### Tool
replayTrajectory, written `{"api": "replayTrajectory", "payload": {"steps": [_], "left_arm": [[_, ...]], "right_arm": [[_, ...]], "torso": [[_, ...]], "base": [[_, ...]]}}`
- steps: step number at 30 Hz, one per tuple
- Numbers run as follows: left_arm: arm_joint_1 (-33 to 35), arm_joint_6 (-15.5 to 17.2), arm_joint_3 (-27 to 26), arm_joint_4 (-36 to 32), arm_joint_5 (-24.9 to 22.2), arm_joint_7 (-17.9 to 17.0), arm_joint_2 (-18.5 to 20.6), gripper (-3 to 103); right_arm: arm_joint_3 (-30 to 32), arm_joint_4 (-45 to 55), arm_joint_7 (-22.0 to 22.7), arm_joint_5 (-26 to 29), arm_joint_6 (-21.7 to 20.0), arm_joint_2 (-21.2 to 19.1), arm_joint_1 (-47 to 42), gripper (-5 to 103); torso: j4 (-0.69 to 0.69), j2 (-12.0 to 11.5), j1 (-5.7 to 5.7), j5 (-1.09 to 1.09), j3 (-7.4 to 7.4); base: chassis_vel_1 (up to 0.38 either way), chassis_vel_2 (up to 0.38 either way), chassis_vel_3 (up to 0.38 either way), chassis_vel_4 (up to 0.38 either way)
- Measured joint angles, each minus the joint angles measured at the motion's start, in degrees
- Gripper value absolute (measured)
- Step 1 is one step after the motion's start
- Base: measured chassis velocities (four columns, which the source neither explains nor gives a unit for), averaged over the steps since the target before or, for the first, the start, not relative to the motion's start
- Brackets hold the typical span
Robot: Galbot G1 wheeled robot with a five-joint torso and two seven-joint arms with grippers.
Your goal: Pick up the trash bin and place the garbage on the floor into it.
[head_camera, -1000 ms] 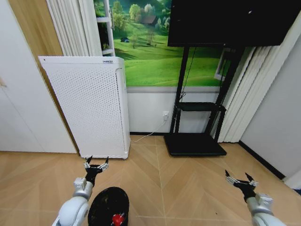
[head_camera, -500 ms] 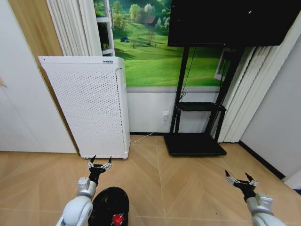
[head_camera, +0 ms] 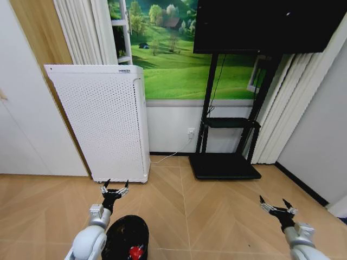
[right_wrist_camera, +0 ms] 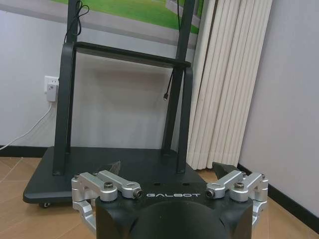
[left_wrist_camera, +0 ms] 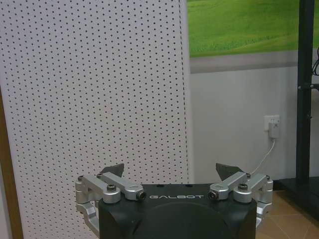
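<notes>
My left gripper [head_camera: 114,190] is held low over the floor with its fingers spread wide and nothing between them. In the left wrist view the gripper [left_wrist_camera: 171,173] faces the white perforated appliance [left_wrist_camera: 94,99] squarely, both fingertips apart with bare air in the gap. It sits just past the far rim of the trash bin [head_camera: 126,238], which stands on the wooden floor [head_camera: 217,211] right beside my left forearm at the lower edge of the head view. Something red [head_camera: 135,252] lies inside the bin; I take it for one of the garbage pieces, though I cannot tell which sort.

I judge that the hand is open because it is ready to close on the rim, but it is pointing forward and beyond the bin, not down at it, so the grasp is not yet made.

My right gripper [head_camera: 277,206] is parked well apart on the other side, also low and empty, fingers splayed. In the right wrist view it [right_wrist_camera: 169,171] looks toward the black TV stand [right_wrist_camera: 119,164] and the pale curtain [right_wrist_camera: 229,79], clear of the work. I see no loose litter on the floorboards ahead.
</notes>
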Motion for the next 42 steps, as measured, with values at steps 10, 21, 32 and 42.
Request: {"api": "replayTrajectory", "payload": {"steps": [10, 21, 32, 42], "left_arm": [[0.03, 0.04, 0.0, -0.02, -0.01, -0.01, 0.0, 100], [0.03, 0.08, 0.0, -0.02, -0.01, -0.02, 0.01, 100], [0.04, 0.08, -0.01, -0.03, -0.01, -0.04, 0.01, 100], [0.04, 0.08, -0.01, -0.03, -0.02, -0.04, 0.01, 100]], "right_arm": [[0.0, 0.0, 0.0, 0.0, 0.0, 0.0, 0.0, 100], [0.0, 0.0, 0.0, 0.0, 0.0, 0.0, 0.0, 100], [0.0, 0.0, 0.0, 0.0, 0.0, 0.0, 0.0, 100], [0.0, 0.0, 0.0, 0.0, 0.0, 0.0, 0.0, 100]], "torso": [[0.0, 2.37, 0.46, 0.0, 1.92], [0.0, 5.13, 1.02, 0.0, 4.11], [0.0, 7.9, 1.74, 0.0, 6.16], [0.0, 10.25, 2.46, 0.0, 7.8]], "base": [[0.0, 0.0, 0.0, 0.0], [0.0, 0.0, 0.0, 0.0], [0.0, 0.0, 0.0, 0.0], [0.0, 0.0, 0.0, 0.0]]}}
